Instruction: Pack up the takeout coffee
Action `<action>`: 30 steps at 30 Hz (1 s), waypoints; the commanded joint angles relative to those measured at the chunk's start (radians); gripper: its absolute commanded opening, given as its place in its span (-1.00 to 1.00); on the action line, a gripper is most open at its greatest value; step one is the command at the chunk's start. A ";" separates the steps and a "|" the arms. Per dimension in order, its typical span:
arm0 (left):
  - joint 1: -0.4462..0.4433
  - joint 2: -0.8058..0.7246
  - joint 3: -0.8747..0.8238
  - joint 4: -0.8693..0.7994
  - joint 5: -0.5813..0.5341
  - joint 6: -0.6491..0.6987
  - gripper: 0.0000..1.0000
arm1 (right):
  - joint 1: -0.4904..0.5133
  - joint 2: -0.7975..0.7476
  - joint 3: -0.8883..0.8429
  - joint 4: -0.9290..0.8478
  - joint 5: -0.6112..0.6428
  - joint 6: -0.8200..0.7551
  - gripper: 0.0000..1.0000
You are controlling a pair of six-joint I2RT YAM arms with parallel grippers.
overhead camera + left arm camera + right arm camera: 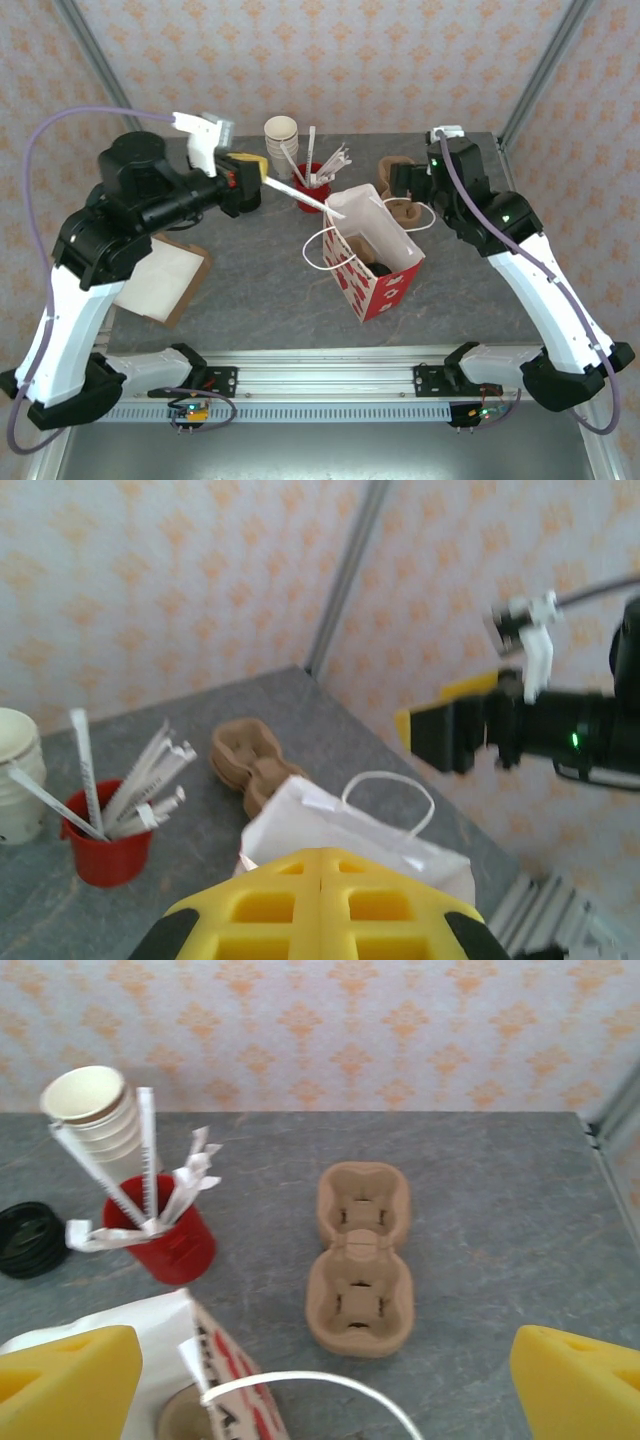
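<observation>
Standing near the middle of the desk (250, 300), toward its near edge, the bag (385, 290) is open at the top, white inside with a red-patterned front and white loop handles. Low inside it the top view shows a dark round shape. It looks like the lid of the coffee (382, 268), but the bag walls hide the cup, so I cannot be sure.

The right claw (320, 1400) hangs over the far right part of the desk, just behind the bag. Its yellow fingers (65, 1385) are spread wide apart with nothing between them. Below it the brown carrier (360, 1260) lies flat on the desk with both wells bare.

The left claw (320, 870) is raised above the far left part, its fingers pressed together. In the top view a long white straw (295, 193) runs from its tip to over the bag's opening. The claw holds that straw.

The red cup holds more wrapped straws. The cup stack (281, 133) stands just behind it by the far edge, and black lids (30, 1240) lie to its left. A white paper (155, 275) on a brown sheet lies at the left edge.
</observation>
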 commanded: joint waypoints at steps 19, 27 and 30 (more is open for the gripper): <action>-0.136 0.330 0.187 -0.133 -0.049 0.110 -1.00 | -0.059 -0.080 -0.103 -0.043 -0.023 0.031 0.91; -0.145 0.450 0.241 -0.134 -0.162 0.140 -1.00 | -0.058 -0.085 -0.143 -0.040 -0.040 0.045 0.91; -0.148 0.512 0.283 -0.124 -0.150 0.139 -1.00 | -0.058 -0.085 -0.147 -0.042 -0.043 0.046 0.91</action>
